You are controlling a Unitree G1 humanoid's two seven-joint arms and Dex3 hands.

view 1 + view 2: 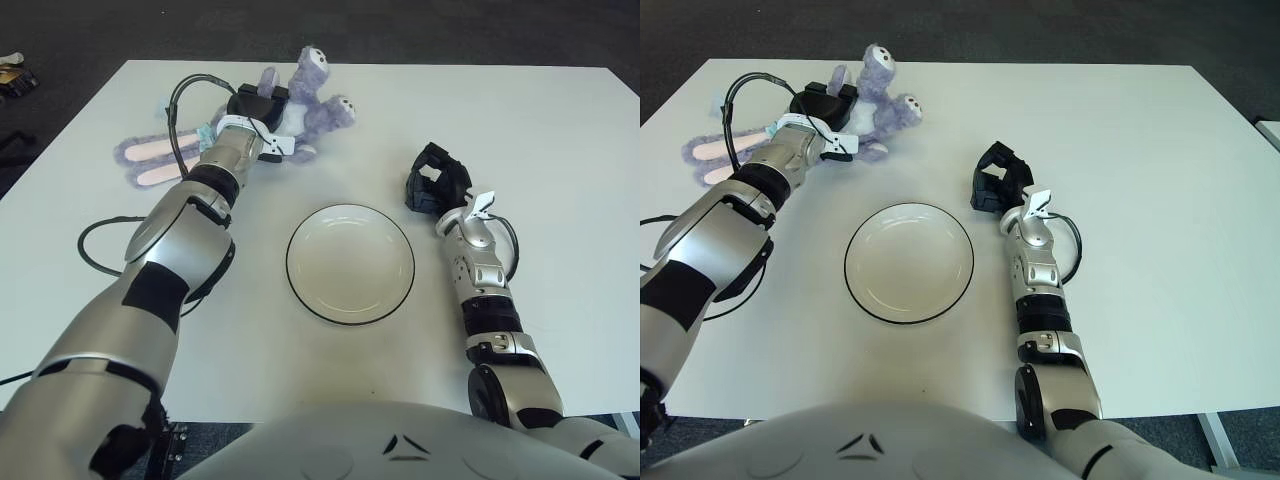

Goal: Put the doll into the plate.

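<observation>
So the left hand (pixel 258 105) is out at the far left of the table (pixel 560 130), sitting right on the middle of the doll (pixel 300 95), a purple plush bunny with long pink-lined ears trailing off to the hand's left and its head and legs sticking out on the hand's right; the black fingers are still half open around the body, though I can't see every finger, so I wouldn't call it a grip yet. The plate (pixel 350 263) is nearer the robot than that hand and off to its right, well apart from the doll, with nothing in it; the right hand (pixel 433 187) shows just beside the plate's right side, fingers curled, holding nothing. My read: this is the grab stage, not the carry yet; the next move needs the fingers to close, then a lift with the floppy ears coming along, then a swing back and right to get over the plate, then letting go so the body lands inside the rim.
</observation>
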